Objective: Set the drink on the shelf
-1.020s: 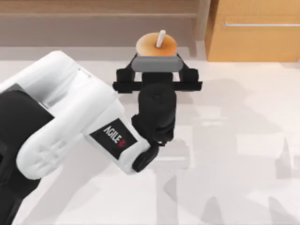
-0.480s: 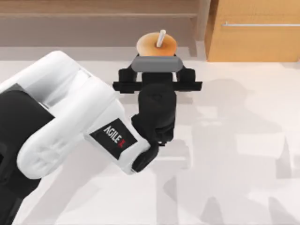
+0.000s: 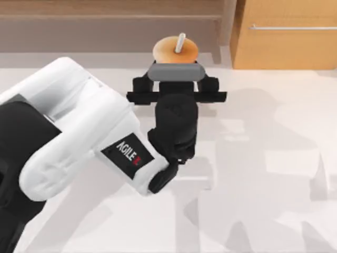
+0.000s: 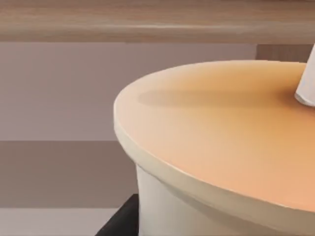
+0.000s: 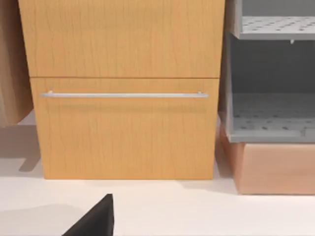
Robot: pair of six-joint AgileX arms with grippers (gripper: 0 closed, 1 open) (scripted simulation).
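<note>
The left arm reaches across the pale tabletop (image 3: pixel 263 174) toward the far edge, and its black left hand (image 3: pixel 176 79) sits right against the near side of the drink (image 3: pixel 175 50), a tall cup with an orange-brown top and a white straw (image 3: pixel 180 43) poking up. From above, the hand's black crossbar spreads to either side just near of the cup, and a grey block lies between it and the lid; the fingers themselves are hidden under the wrist, so I cannot tell whether they are closed on the cup or standing apart from it.

The drink stands at the far edge of the tabletop, in front of the recessed grey-brown unit with the long brown wooden shelf (image 3: pixel 105 10), and to the left of the lighter orange-wood cabinet (image 3: pixel 284 47) with its silver bar handle (image 3: pixel 292 27).

In the left wrist view the cup's orange-brown top (image 4: pixel 221 132) looms very close, with the shelf board (image 4: pixel 147 22) running across behind it.

The right wrist view faces the orange-wood cabinet (image 5: pixel 123 88).
</note>
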